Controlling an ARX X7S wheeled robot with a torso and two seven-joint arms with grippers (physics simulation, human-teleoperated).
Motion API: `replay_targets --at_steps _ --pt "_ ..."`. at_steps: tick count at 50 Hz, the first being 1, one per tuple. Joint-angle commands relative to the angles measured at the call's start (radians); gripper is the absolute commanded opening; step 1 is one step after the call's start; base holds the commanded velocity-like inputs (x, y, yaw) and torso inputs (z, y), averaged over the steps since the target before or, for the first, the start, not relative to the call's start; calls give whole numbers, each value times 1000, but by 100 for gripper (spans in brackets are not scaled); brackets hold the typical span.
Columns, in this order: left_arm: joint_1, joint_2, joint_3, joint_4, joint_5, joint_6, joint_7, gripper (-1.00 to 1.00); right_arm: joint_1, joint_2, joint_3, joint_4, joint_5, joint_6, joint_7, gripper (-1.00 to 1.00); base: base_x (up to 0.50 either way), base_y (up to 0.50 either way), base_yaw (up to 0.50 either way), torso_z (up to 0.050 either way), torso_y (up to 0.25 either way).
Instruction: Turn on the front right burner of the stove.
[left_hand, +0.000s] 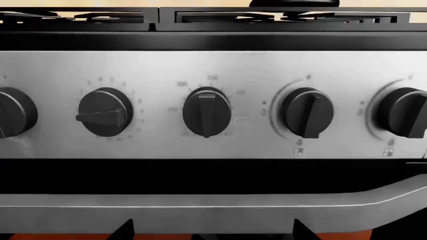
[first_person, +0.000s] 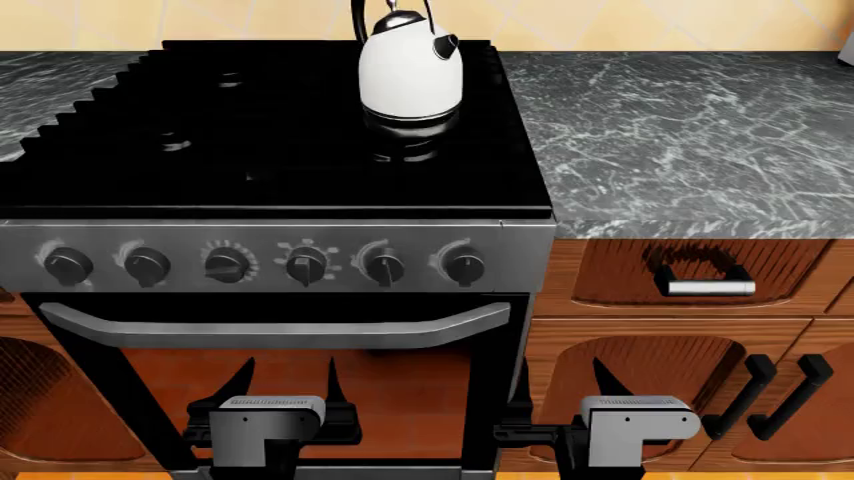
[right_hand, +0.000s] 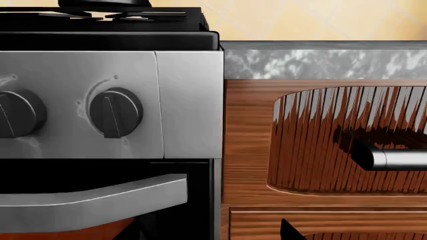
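Stove (first_person: 267, 160) fills the left half of head cam, w/ the knob row (first_person: 267, 265) across its steel panel. Left gripper (first_person: 271, 378) hangs at 6 o'clock below the oven handle (first_person: 274, 328), right gripper (first_person: 638, 378) at 4 o'clock by the cabinets (first_person: 667, 340). Both sets of jaws apart, touching nothing. Kettle (first_person: 410, 70) at 12 on the cooktop.

Stove (first_person: 267, 150) cooktop — white kettle (first_person: 410, 70) stands on its grates.

Both hands' back ends — left hand (first_person: 271, 440), right hand (first_person: 638, 440) — are cut off by the head view's lower edge; the stove (first_person: 267, 262) dial markings are too small to read.
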Motion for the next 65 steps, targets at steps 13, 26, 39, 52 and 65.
replay_targets --at_steps 13,26,39,52,65 --pt "1 -50 60 -2 -37 1 -51 100 9 47 -53 11 56 7 65 100 0 0 0 -7 0" --pt "0 -70 84 -1 -58 0 -72 100 13 65 -75 16 81 4 91 100 0 0 0 -38 0" --pt "-3 -84 101 -1 -78 -7 -88 100 18 80 -94 20 94 8 113 100 0 0 0 -38 0" --pt "-4 -99 119 -2 -92 -4 -103 100 17 93 -111 19 101 6 136 100 0 0 0 -38 0" --pt "-6 -112 135 -4 -104 -2 -116 100 21 105 -125 20 115 7 155 100 0 0 0 -38 0"
